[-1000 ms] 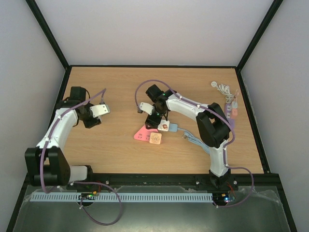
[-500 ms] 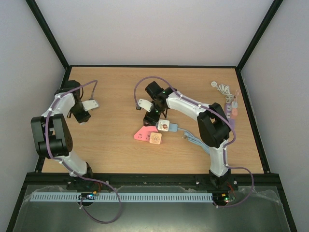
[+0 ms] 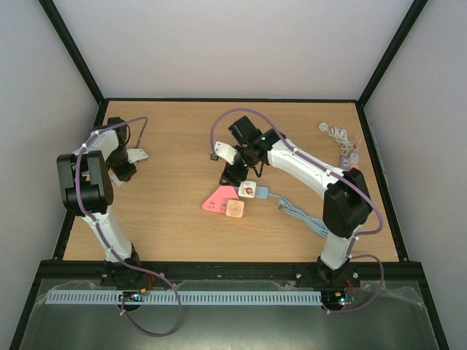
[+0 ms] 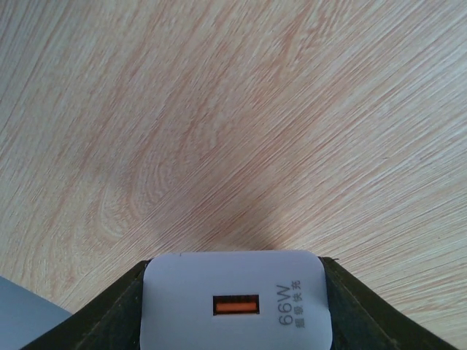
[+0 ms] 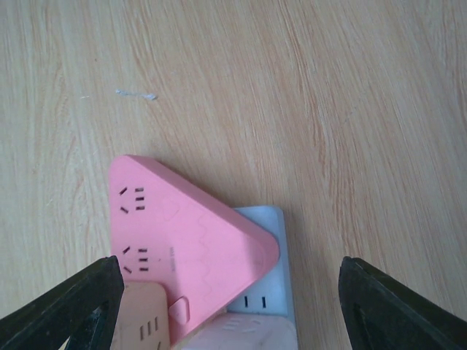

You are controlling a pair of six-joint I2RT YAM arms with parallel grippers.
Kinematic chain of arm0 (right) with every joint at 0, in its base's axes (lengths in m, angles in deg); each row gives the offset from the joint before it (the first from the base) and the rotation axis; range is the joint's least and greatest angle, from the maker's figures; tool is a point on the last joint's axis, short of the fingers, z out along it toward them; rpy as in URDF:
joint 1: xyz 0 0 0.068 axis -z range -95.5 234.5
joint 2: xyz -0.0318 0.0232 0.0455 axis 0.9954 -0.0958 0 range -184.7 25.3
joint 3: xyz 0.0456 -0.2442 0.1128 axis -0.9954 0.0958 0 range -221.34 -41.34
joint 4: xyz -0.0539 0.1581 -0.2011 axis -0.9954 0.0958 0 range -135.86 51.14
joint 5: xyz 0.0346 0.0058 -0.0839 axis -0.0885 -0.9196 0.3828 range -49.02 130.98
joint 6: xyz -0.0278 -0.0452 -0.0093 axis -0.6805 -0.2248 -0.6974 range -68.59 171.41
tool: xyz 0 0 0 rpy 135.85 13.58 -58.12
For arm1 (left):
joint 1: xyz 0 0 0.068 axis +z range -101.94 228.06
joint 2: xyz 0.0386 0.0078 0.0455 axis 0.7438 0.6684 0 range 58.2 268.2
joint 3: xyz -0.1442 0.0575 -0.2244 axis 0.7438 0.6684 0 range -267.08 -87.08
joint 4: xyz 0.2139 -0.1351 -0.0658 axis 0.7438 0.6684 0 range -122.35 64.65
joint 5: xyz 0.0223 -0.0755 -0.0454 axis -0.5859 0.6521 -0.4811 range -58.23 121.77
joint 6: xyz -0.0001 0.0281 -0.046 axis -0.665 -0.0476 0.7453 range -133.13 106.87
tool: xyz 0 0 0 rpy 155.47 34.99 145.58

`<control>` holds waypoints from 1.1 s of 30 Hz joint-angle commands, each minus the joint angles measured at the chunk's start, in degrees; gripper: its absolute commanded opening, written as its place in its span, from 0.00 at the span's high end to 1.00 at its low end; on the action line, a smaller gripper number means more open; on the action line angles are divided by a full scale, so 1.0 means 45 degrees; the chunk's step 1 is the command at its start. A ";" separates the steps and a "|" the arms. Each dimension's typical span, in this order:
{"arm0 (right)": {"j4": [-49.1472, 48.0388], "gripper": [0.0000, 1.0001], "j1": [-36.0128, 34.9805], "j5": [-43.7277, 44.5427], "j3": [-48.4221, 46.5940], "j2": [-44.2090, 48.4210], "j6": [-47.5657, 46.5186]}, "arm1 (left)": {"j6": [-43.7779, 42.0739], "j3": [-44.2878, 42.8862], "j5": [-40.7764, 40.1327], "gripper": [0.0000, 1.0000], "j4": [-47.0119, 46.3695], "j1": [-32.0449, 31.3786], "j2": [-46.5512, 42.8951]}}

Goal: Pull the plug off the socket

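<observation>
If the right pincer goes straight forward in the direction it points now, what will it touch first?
Most likely the pink socket block, which lies directly between the open fingers of the right pincer in its wrist view. The gap to it is unclear.

White link shells [image 3: 303,166], black joint housings [image 3: 343,209], purple cables [image 3: 222,118] looped alongside, small green light [image 3: 262,137], black jaws

A table [image 3: 182,124] of pale wood with wavy grain lies under the left hand [image 3: 136,155] and the right hand [image 3: 232,175]. A black frame [image 3: 233,100] edges it beyond both hands and rises at the far corners. Plain pale grey walls [image 3: 233,44] stand behind and at either side. The light is soft and even, and the shadows are faint.
</observation>
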 commanded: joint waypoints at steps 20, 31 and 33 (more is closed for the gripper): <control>-0.0047 0.21 0.0312 0.0189 0.3096 0.3852 -0.0607 | 0.1012 -0.0591 0.4161 0.19 0.0896 -0.0147 -0.0536; -0.1175 0.22 -0.0927 0.0822 0.5085 0.5115 -0.0536 | 0.3381 0.1343 0.8843 0.18 -0.0384 -0.2690 -0.3623; -0.1636 0.22 -0.1301 0.1312 0.5527 0.5337 -0.0435 | 0.4114 0.2094 0.9370 0.17 -0.1062 -0.3359 -0.4088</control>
